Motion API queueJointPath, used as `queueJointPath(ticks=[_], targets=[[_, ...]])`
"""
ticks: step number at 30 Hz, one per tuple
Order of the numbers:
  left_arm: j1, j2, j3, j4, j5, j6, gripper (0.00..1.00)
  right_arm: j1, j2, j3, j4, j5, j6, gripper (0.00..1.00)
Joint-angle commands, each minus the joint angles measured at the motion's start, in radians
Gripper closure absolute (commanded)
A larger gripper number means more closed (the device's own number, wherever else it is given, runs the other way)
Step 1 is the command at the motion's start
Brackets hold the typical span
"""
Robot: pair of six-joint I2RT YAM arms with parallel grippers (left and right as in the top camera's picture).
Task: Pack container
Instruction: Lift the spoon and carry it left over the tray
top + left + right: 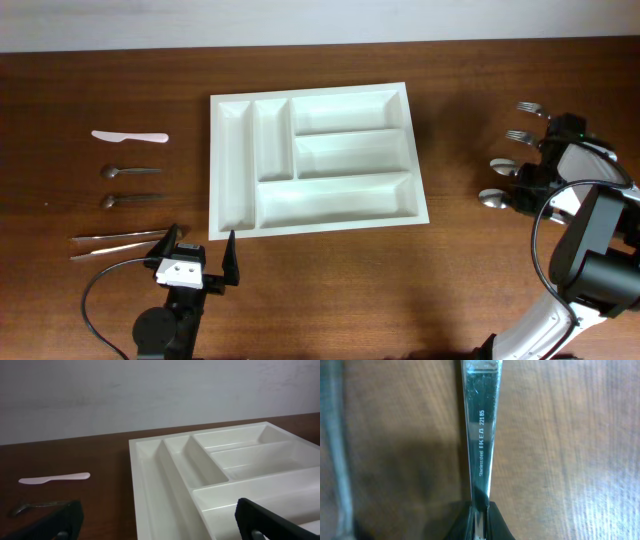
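Note:
The white cutlery tray [232, 170] with five compartments lies in the middle of the table; all its compartments show bare. It fills the right part of the left wrist view [150, 485]. My left gripper [201, 251] [160, 527] is open and empty, just in front of the tray's near left corner. My right gripper [480, 522] is shut on the handle of a steel piece of cutlery [481, 435] lying on the table at the far right. In the overhead view that gripper [528, 185] sits among two spoons [497, 166] and two forks [527, 107]; I cannot tell which piece it holds.
Left of the tray lie a white plastic knife [130, 136] [55, 478], two steel spoons [128, 172] [128, 200] and two long thin steel pieces [118, 245]. The left arm's cable [95, 300] loops near the front edge.

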Motion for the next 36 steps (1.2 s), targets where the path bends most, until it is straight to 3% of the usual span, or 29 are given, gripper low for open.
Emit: queueJointPath(ticks=[1, 4, 6, 13, 24, 31, 36], targets=[[0.005, -0.009, -0.004, -0.003, -0.003, 0.008, 0.01, 0.002, 0.012, 0.079, 0.003, 0.012, -0.147, 0.96], [0.005, -0.008, -0.004, -0.003, -0.003, 0.008, 0.01, 0.002, 0.012, 0.147, 0.003, 0.012, -0.273, 0.96], [0.005, -0.008, -0.004, -0.003, -0.003, 0.008, 0.01, 0.002, 0.012, 0.256, -0.007, 0.008, -0.468, 0.96], [0.005, -0.008, -0.004, -0.003, -0.003, 0.008, 0.01, 0.052, 0.012, 0.518, -0.086, -0.108, -0.846, 0.96], [0.005, -0.008, -0.004, -0.003, -0.003, 0.008, 0.01, 0.323, 0.012, 0.638, -0.117, -0.158, -1.133, 0.96], [0.005, -0.008, -0.004, -0.003, -0.003, 0.008, 0.01, 0.493, 0.012, 0.637, -0.121, -0.157, -1.178, 0.96], [0.005, -0.008, -0.004, -0.003, -0.003, 0.008, 0.01, 0.588, 0.012, 0.637, -0.116, -0.141, -0.925, 0.96]])
